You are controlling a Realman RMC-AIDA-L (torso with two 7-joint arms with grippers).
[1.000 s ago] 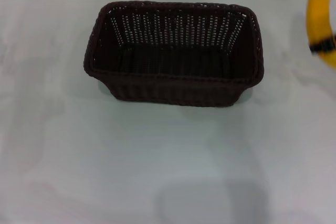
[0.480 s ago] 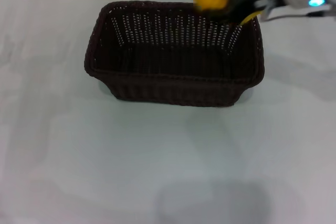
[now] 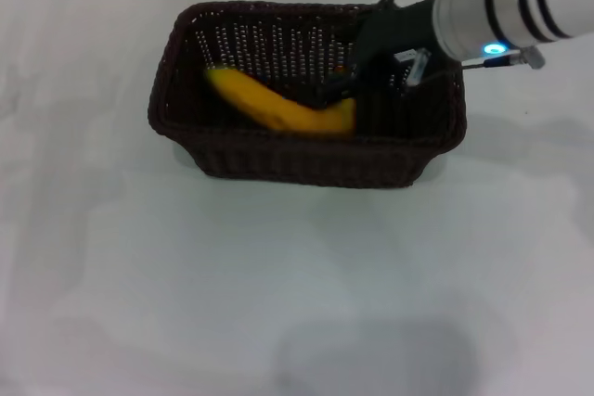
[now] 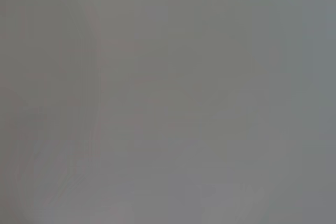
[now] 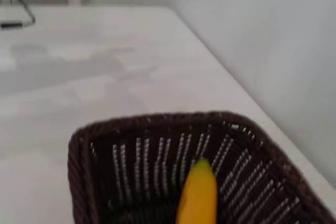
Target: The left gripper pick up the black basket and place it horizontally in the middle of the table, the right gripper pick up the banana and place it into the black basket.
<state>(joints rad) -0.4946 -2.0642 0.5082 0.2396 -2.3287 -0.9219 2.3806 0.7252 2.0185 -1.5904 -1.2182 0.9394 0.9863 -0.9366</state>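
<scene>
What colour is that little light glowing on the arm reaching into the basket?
Blue; the light sits on the white, black-banded arm behind the right gripper, clearest in the head view.

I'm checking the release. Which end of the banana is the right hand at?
The right hand is at the banana's end on the robot's right, low inside the black basket; the other end lies free toward the basket's left wall.

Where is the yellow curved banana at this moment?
In the head view, the yellow curved banana lies inside the dark woven wicker basket, its right end at the right pincer.
</scene>
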